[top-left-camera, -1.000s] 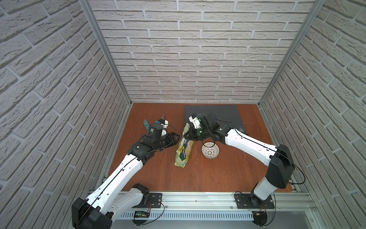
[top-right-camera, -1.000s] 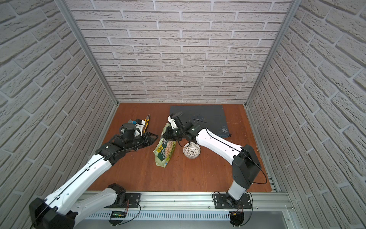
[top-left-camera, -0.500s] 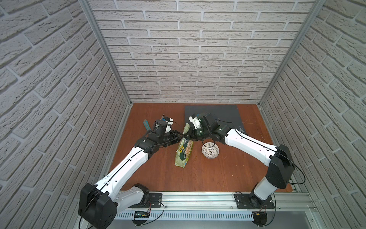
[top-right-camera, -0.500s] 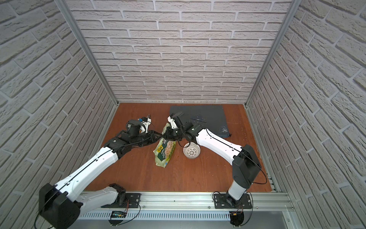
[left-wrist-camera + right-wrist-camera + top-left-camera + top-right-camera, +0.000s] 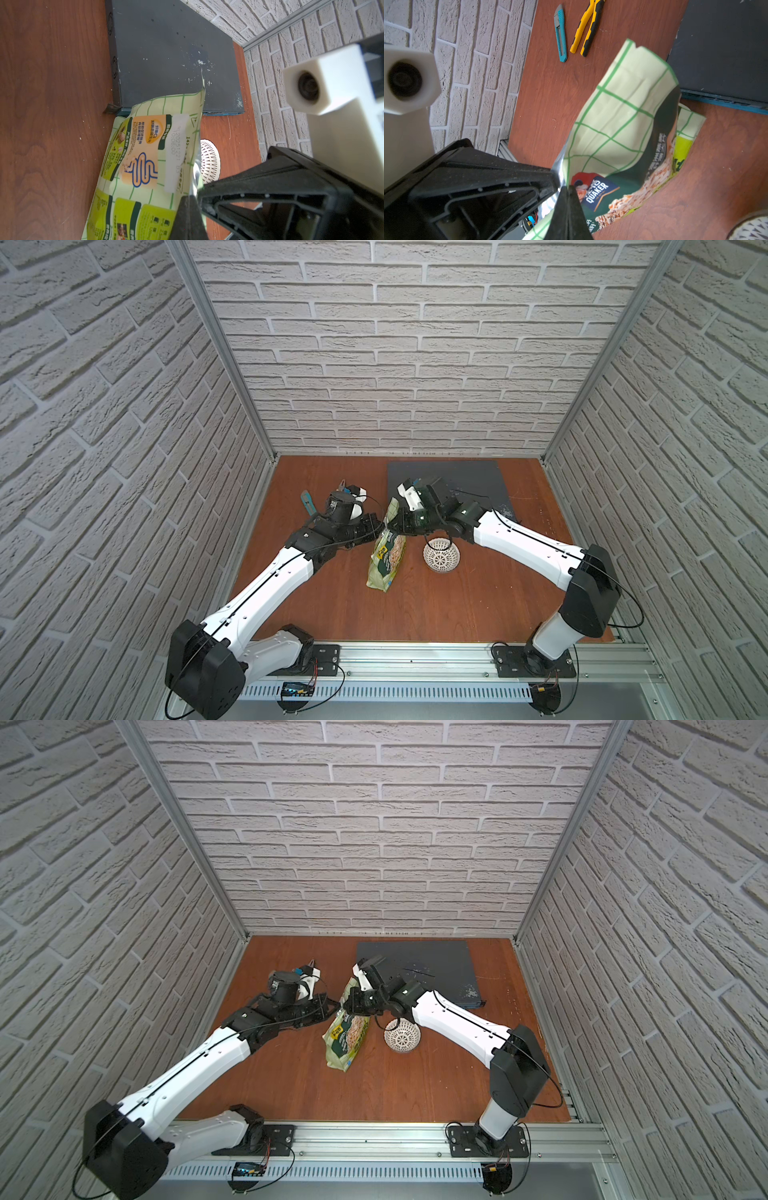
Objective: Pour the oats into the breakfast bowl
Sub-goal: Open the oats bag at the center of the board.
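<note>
The pouch (image 5: 388,560) of oats rests on the tabletop (image 5: 457,605), top end raised, just beside the breakfast bowl (image 5: 441,558). The left fingers (image 5: 218,193) and right fingers (image 5: 529,176) pinch its opposite edges. The left fingers should probably open and draw back, the right ones keeping the thin film from slipping.

Both my arms reach in from the near side, forearms sloping down and inward, so the wrists almost meet in the middle. My left end effector (image 5: 379,527) comes in from my left, jaws pinched flat together on the top edge of the pouch (image 5: 384,564). My right end effector (image 5: 397,523) faces it from the other side, jaws clamped tight on that same top edge. The two sets of tips sit just beside each other.
</note>
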